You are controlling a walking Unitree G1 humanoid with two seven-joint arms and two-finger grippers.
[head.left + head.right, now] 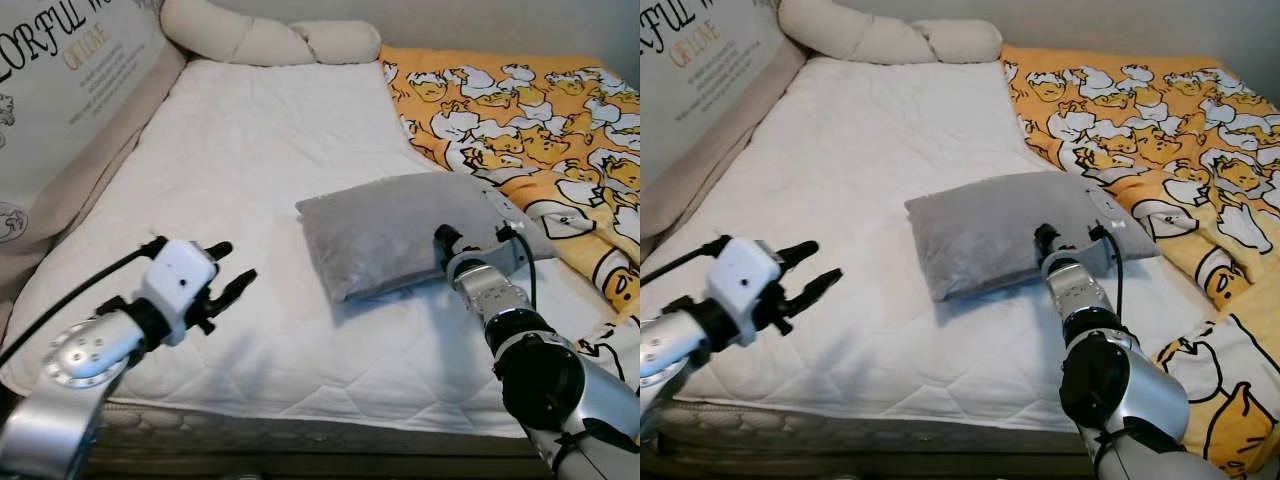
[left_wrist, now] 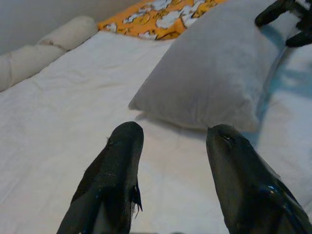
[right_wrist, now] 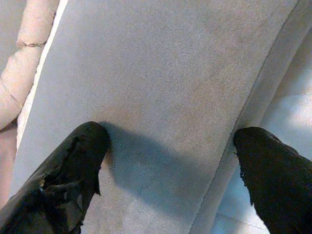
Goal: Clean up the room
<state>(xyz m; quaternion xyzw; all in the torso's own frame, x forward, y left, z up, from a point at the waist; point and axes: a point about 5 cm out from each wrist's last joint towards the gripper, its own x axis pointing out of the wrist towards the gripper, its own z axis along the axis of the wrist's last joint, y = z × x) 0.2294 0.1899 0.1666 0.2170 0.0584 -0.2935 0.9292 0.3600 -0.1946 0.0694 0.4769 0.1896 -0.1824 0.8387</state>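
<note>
The grey pillow [image 1: 400, 230] lies mid-bed [image 1: 250, 180], soft and light. The right end effector [image 3: 165, 161] straddles its near edge, fingers apart, probably touching; pinch that edge. The left end effector [image 1: 225, 275] hovers open, well apart.

Matt grey fabric pillow [image 1: 400, 230] on quilted white cloth mattress [image 1: 250, 180].

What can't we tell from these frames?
- Right claw fingers straddle the grey pillow; actual contact unclear.
- Headboard lettering cut off by the eye view's edge.
- Yellow duck blanket runs past the edge.
</note>
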